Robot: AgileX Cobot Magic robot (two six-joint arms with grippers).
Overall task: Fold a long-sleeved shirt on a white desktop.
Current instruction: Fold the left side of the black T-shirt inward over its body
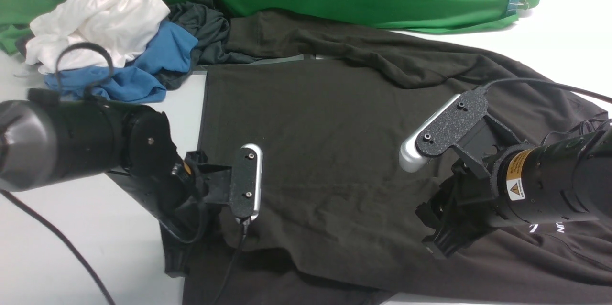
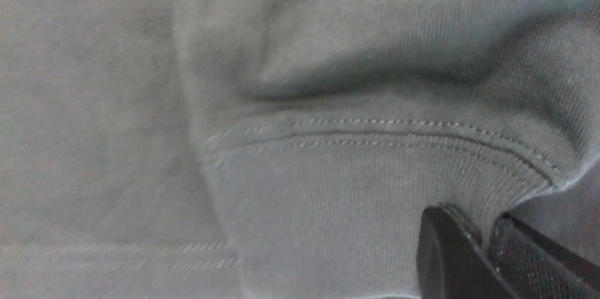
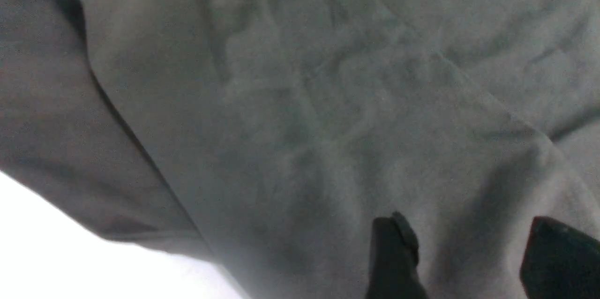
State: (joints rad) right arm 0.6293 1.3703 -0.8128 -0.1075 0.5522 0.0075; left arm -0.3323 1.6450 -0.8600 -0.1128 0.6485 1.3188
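- The dark shirt [image 1: 325,152] lies spread on the white table [image 1: 71,238], from the centre out to 3 o'clock
- The left claw [image 2: 473,218], at 8 o'clock, is closed; it pinches the shirt's ribbed edge
- The right claw [image 3: 468,242], at 4 o'clock, stands open over the cloth
- A heap of clothes [image 1: 110,32] sits at 10 o'clock

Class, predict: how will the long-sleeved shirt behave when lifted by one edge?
Probably floppy: the long-sleeved shirt lies wrinkled and draped flat. Its ribbed band, pinched in the left tool, likely stretches rather than slips. Being large, it would probably trail across the white desktop.
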